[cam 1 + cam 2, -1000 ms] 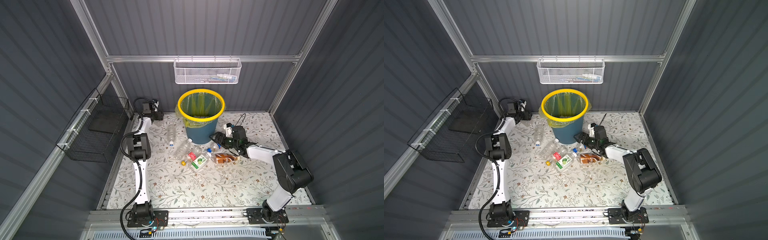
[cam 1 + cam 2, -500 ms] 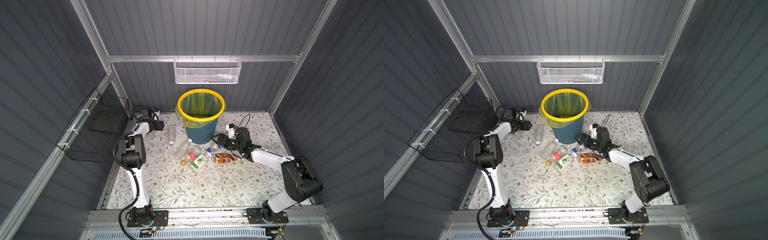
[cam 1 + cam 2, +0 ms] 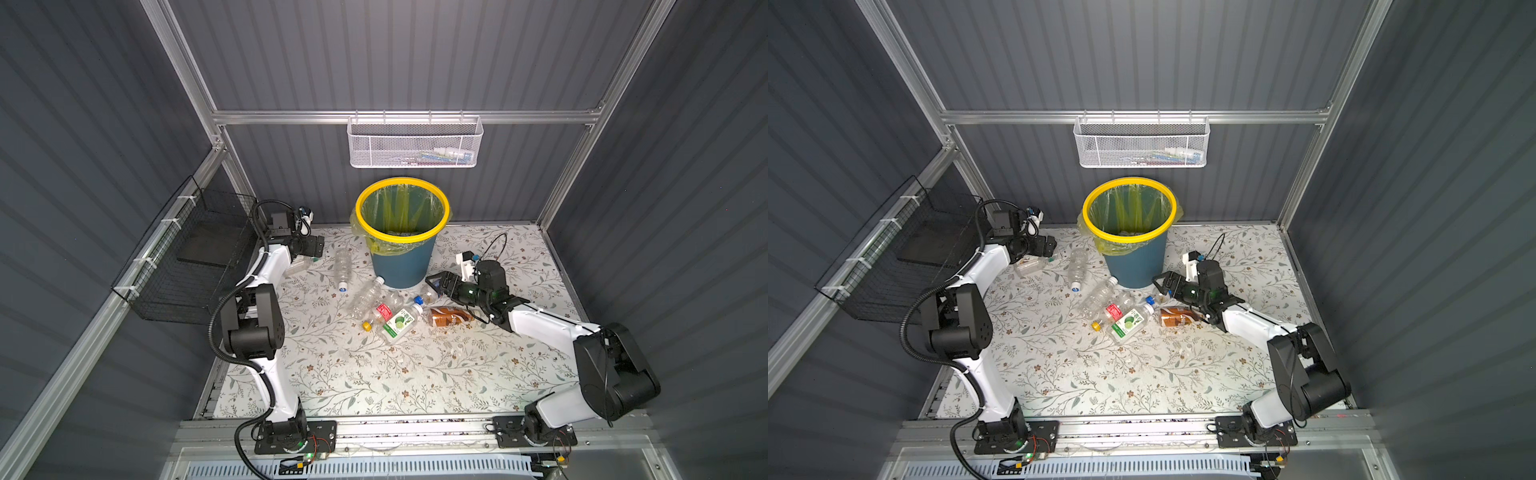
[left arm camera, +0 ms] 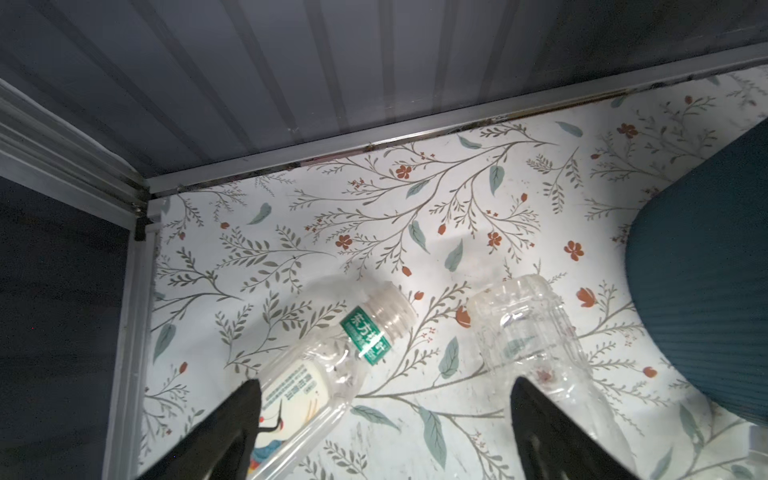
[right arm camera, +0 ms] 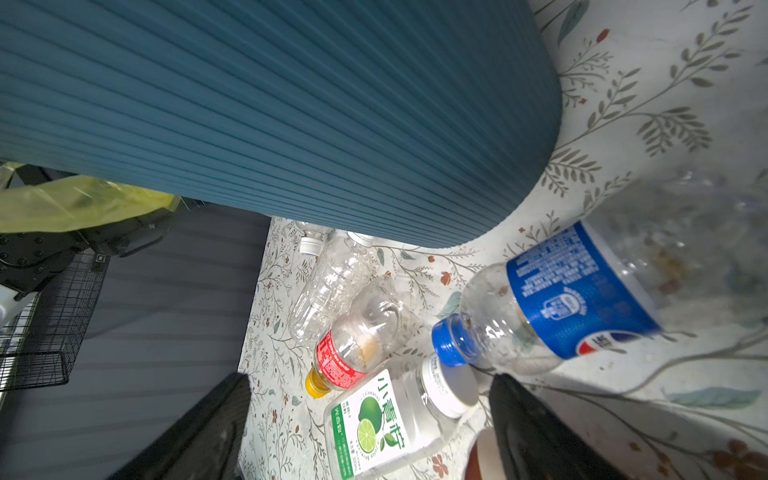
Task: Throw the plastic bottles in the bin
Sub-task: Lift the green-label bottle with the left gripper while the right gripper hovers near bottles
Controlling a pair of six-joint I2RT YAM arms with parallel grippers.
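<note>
The teal bin [image 3: 402,253] with a yellow rim stands at the back middle, seen in both top views. My left gripper [image 3: 311,248] is open, low over a capless clear bottle with a green neck label [image 4: 324,374]; that bottle lies against one finger [image 4: 245,411]. A second clear bottle [image 4: 536,340] lies by the other finger. My right gripper [image 3: 439,283] is open beside the bin, with nothing between its fingers. Before it lie a blue-label bottle [image 5: 561,307], a lime-label bottle [image 5: 382,428], a red-label bottle [image 5: 353,349] and a clear bottle [image 5: 332,286]. A brown bottle [image 3: 451,316] lies under its wrist.
A white mesh basket [image 3: 415,143] hangs on the back wall above the bin. A black wire basket [image 3: 195,257] hangs on the left wall next to my left arm. The back wall rail [image 4: 374,141] runs close behind the left gripper.
My left gripper has come down from the back corner to the floor and opened wide. The right arm has stretched lower, its gripper barely shifting.
</note>
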